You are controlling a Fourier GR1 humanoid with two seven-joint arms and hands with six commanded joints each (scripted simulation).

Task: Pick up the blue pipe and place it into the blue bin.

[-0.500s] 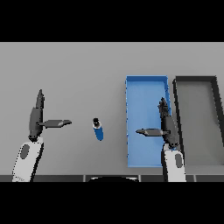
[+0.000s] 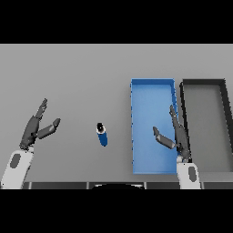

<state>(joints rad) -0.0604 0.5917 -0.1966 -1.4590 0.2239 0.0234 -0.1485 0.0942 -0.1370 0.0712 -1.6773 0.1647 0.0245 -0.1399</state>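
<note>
You had nothing done at this moment; blue pipe (image 2: 103, 134) lay on table (image 2: 82, 77), untouched, left of blue bin (image 2: 152, 83); bin held nothing; left hand (image 2: 35, 128) spread, well left of pipe; right hand (image 2: 176, 135) spread over bin's right wall; reach, grasp, carry, drop all remained.
</note>
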